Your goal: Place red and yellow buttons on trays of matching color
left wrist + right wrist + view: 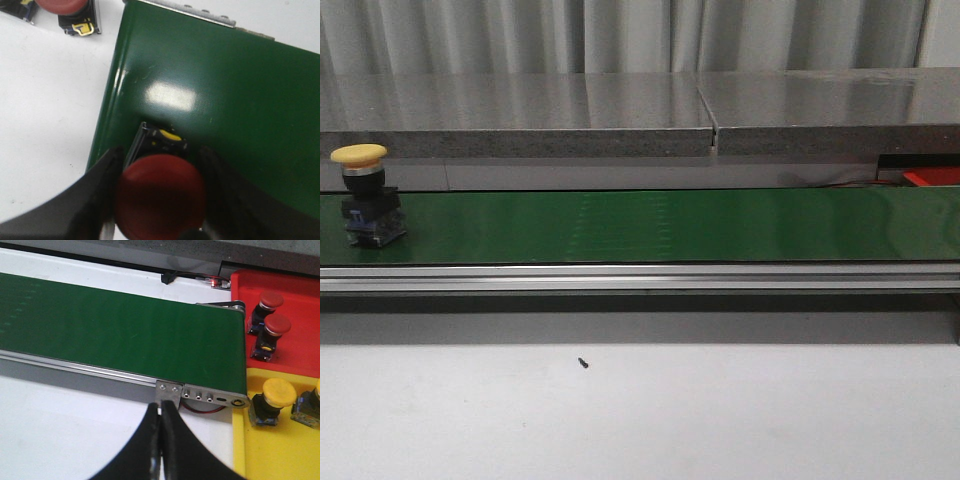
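Buttons lie in several places. A red button [161,196] sits between the fingers [100,195] of the left end effector [159,200], which is closed around it, above the green conveyor belt [225,100]. Near the belt's edge, on the white table [50,115], another red button [60,5] rests. The right end effector [160,440] has its fingers pressed together and holds nothing; it hovers beside the belt's end, near the red tray [300,315] and the yellow tray [280,455]. In the front view, a yellow button [365,195] stands upright on the belt's left end.
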You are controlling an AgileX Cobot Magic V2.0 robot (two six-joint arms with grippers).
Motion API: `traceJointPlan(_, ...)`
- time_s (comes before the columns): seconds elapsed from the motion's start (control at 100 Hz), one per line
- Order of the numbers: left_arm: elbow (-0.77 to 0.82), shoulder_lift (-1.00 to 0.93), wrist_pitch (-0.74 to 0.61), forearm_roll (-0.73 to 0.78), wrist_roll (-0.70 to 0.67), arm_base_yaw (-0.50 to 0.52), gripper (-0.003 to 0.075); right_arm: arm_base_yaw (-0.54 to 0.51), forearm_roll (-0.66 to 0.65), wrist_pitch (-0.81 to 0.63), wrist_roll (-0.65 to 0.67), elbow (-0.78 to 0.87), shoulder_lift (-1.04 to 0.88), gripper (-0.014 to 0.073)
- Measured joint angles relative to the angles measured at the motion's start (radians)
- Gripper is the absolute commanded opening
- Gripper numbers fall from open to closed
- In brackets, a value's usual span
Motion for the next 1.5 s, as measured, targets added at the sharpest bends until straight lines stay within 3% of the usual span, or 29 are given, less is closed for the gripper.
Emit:
traceJointPlan(0.16, 0.0, 0.024, 0.013, -0.001, 0.005, 0.0, 0.0417, 0.0, 0.0, 0.0, 0.0, 0.0, 0.0, -0.0068)
traceJointPlan(0.23, 0.0, 0.027, 0.015, -0.001, 0.007, 0.0, 0.0472, 0.0, 0.0, 0.0, 0.0, 0.0, 0.0, -0.0068)
traceJointPlan(0.72, 0.0, -0.087, -0.009, -0.038, 0.027, -0.032, 0.0472, 0.0, 0.0, 0.0, 0.0, 0.0, 0.0, -0.0068)
traceJointPlan(0.86, 0.0, -0.159, -0.012, -0.038, 0.032, -0.078, 0.0368, 0.0, 0.0, 0.0, 0.0, 0.0, 0.0, -0.0068)
traceJointPlan(1.09, 0.015, -0.272, -0.028, -0.038, 0.032, -0.173, -0.0018, 0.0, 0.0, 0.0, 0.0, 0.0, 0.0, -0.0068)
traceJointPlan(1.5, 0.228, -0.548, -0.125, -0.038, 0.036, -0.339, -0.0019, 0.0, 0.0, 0.0, 0.0, 0.0, 0.0, -0.0068)
